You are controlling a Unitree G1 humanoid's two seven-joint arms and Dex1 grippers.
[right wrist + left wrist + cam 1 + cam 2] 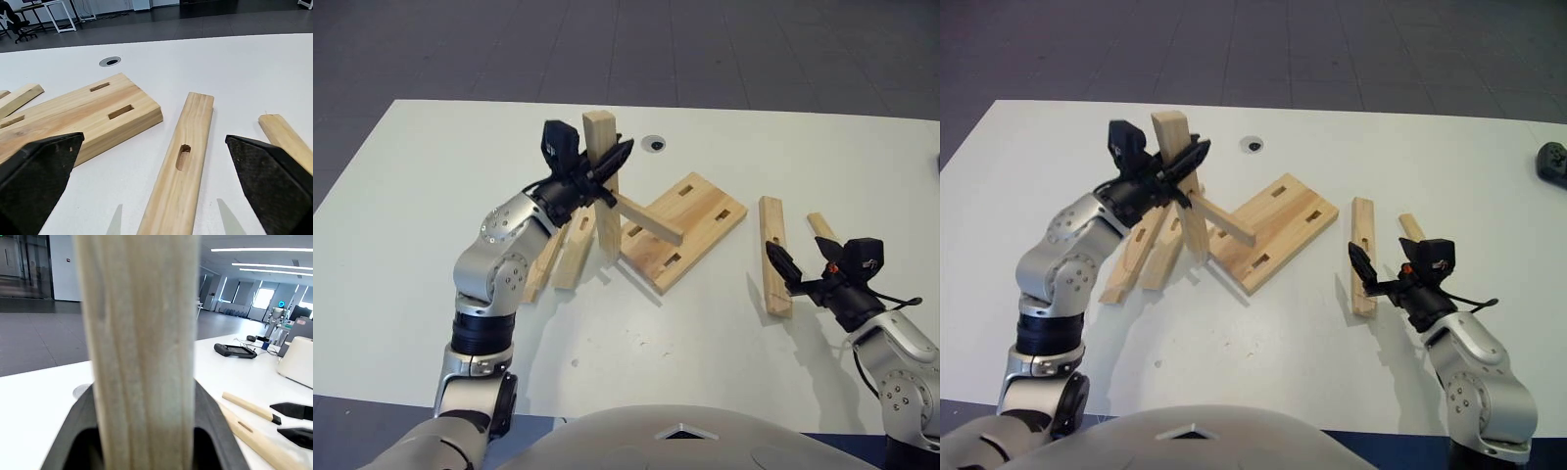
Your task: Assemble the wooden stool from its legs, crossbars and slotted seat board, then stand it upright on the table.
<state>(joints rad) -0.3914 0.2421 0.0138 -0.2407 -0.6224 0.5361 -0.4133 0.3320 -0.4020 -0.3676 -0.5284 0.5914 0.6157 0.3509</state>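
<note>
Left eye view: left claw (610,171) clamped on upright leg (600,129), crossbar (651,220) jutting from it toward seat board (695,225). Right claw (783,272), fingers apart, hovers over slotted leg (773,230) lying on white surface (431,196), 3 o'clock of board. Spare legs (563,257) lie at 9 o'clock.

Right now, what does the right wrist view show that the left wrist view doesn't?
Right wrist, not left: the slotted seat board. Left wrist, not right: an upright leg held in the left fingers, and a black controller farther off. Both: the slotted leg lying on the white table, with a thinner stick beside it.
</note>
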